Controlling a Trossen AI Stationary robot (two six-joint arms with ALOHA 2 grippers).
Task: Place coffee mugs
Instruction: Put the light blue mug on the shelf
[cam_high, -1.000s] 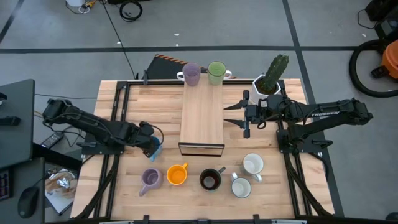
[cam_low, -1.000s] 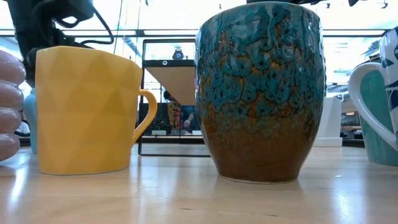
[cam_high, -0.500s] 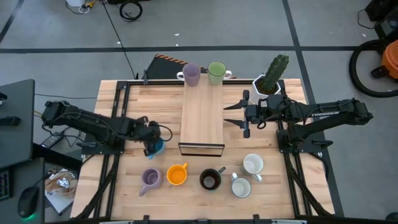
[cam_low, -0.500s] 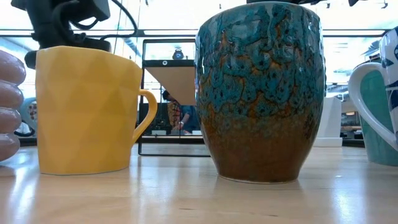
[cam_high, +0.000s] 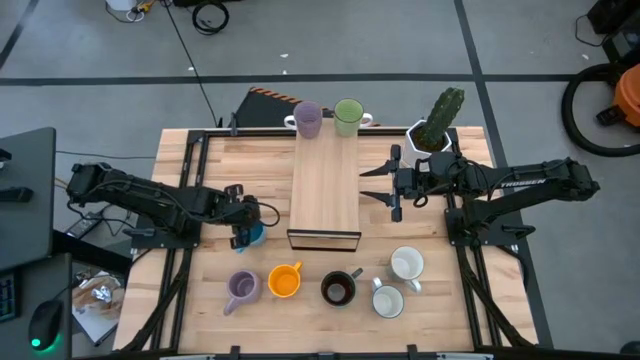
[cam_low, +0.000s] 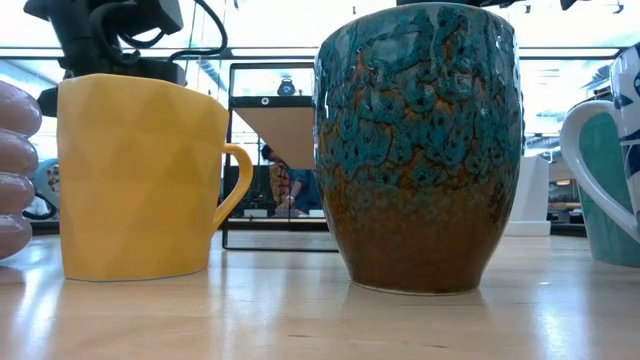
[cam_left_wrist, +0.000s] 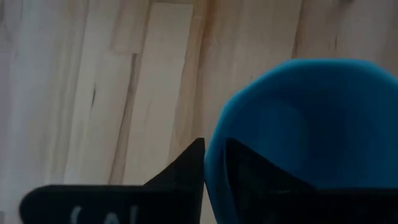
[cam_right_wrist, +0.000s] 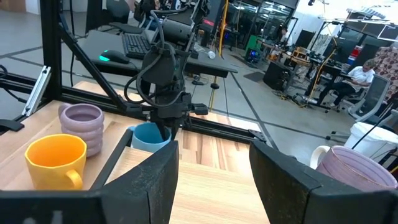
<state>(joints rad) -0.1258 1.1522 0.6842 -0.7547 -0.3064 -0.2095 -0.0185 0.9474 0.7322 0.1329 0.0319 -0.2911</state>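
Observation:
A light blue coffee mug stands upright on the table, left of the wooden riser. My left gripper points steeply down onto the mug and is shut on it; the right wrist view shows that gripper above the mug. A lilac mug and a green mug stand at the riser's far end. My right gripper hovers open and level over the riser's right edge, with nothing in it. My left gripper pinches the blue mug's wall at the rim, one finger outside the mug and the other inside it. The fingers come from above, slanting down. The mug stays upright; whether its base is on the table I cannot tell.
Near the front edge stand a lilac mug, an orange mug, a black mug and two white mugs. A white pot with a cactus stands at the far right.
My left gripper has shifted a little toward the table's right edge, over the blue mug, and has rolled about its own axis. The blue mug has moved a little and turned with the gripper.

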